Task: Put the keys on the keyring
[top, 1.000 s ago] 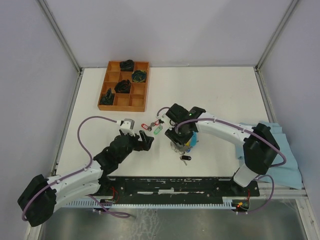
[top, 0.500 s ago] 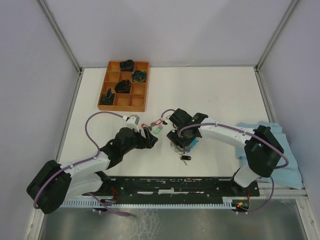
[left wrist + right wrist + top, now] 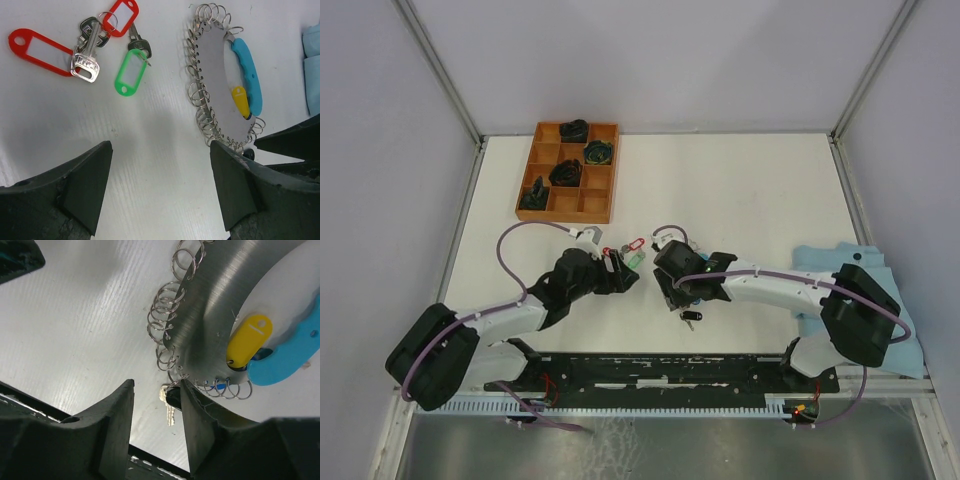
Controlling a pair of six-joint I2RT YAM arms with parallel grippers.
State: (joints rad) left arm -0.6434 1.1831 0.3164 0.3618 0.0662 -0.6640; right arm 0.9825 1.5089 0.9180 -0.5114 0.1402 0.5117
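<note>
White table (image 3: 770,200), both arms reaching into the middle. Keyring (image 3: 217,102) lies flat there: a grey metal arc edged with small split rings, with a blue sleeve (image 3: 247,70) on one side. In the top view the right arm covers most of it. Keys (image 3: 87,55) lie loose on the table to the left of the keyring, apart from it and not threaded yet. They're separate keys lying close together, with two red tags (image 3: 37,45) and a green tag (image 3: 131,74). Left gripper (image 3: 160,150): fingers wide apart, only bare table in the gap. The keys sit ahead of it and off to its left, the keyring ahead and to its right. The keys spread crosswise to the fingers, but the silver key's long axis runs roughly away from them. Closing across its width looks feasible once the gripper shifts left and forward. Left arm is clearly nearer the keys. Right gripper (image 3: 156,390) hangs over the keyring's edge, fingers apart, not clamped on anything. A small key (image 3: 169,412) already on one ring lies in the gap, close to one finger; can't tell if it touches. My read: left arm picks, right steadies a ring.
</note>
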